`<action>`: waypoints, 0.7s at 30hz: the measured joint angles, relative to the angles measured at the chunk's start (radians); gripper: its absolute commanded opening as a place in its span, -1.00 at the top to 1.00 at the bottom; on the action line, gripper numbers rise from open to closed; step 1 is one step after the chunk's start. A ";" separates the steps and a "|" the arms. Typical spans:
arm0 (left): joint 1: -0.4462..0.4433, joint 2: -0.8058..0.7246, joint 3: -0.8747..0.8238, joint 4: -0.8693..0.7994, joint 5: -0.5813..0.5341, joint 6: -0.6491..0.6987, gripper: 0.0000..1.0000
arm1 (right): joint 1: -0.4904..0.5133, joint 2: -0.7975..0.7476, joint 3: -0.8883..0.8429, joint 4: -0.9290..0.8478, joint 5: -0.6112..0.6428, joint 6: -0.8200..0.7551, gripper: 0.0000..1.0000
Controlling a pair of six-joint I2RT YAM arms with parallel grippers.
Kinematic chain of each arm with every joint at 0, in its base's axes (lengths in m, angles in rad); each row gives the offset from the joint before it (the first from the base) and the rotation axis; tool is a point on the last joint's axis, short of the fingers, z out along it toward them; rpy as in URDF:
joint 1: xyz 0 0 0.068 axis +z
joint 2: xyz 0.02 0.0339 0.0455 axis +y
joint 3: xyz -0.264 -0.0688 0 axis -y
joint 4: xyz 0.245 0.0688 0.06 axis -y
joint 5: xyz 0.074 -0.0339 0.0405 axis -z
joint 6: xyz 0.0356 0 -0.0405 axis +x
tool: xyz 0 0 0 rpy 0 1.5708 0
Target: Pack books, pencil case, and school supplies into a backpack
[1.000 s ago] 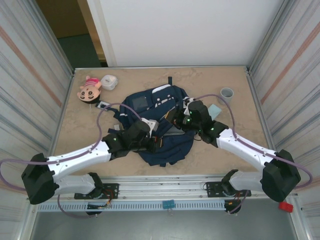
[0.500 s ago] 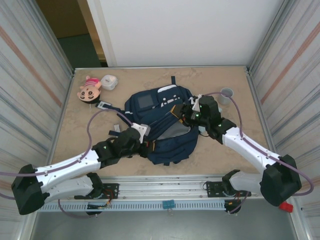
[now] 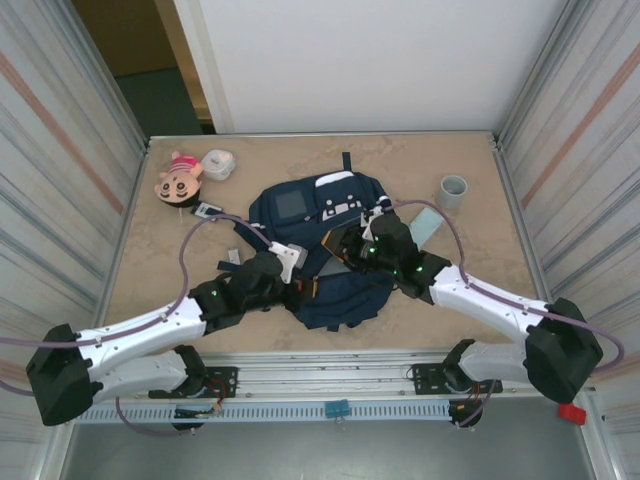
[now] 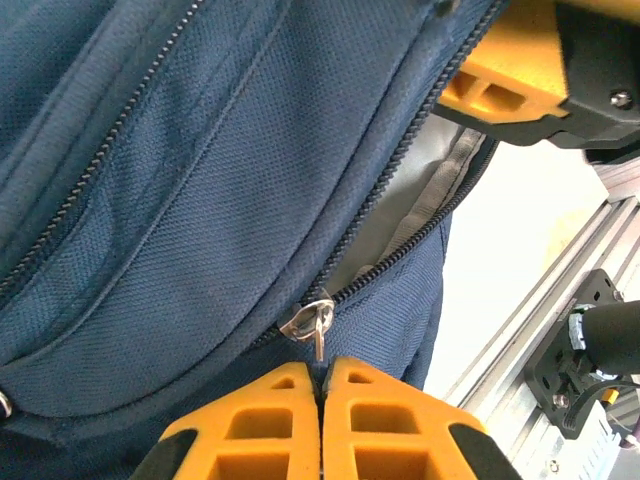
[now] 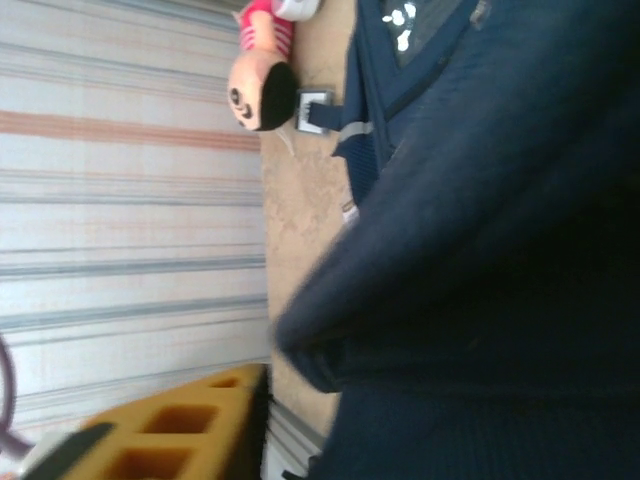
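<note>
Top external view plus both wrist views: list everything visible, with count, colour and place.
backpack: one, navy blue, middle of the table, main zip partly open on grey lining
zip pull: one, silver, at the end of the open zip
pad: one, pale blue, right of the backpack, partly under the right arm
doll head: one, pink, far left corner
round object: one, white, beside the doll head
cup: one, grey, far right
table: one, beige
left gripper: orange fingers, shut on the zip pull
right gripper: orange fingers, at the backpack's opening; partly open
</note>
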 measured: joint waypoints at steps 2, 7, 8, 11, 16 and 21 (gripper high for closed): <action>0.000 -0.012 0.000 -0.014 -0.019 0.000 1.00 | -0.009 0.009 0.000 -0.005 -0.008 -0.005 0.90; 0.048 -0.075 0.000 -0.069 -0.048 0.000 1.00 | -0.104 0.009 0.077 -0.082 -0.138 -0.071 0.94; 0.066 -0.090 -0.001 -0.079 -0.050 0.000 1.00 | -0.126 0.009 0.101 -0.104 -0.166 -0.086 0.94; 0.139 -0.134 -0.011 -0.103 -0.054 0.007 1.00 | -0.194 0.009 0.209 -0.190 -0.259 -0.148 0.94; 0.289 -0.157 -0.016 -0.105 -0.039 0.055 1.00 | -0.261 0.013 0.337 -0.320 -0.396 -0.221 0.93; 0.445 -0.096 -0.016 -0.084 -0.003 0.117 1.00 | -0.288 0.039 0.401 -0.373 -0.501 -0.245 0.94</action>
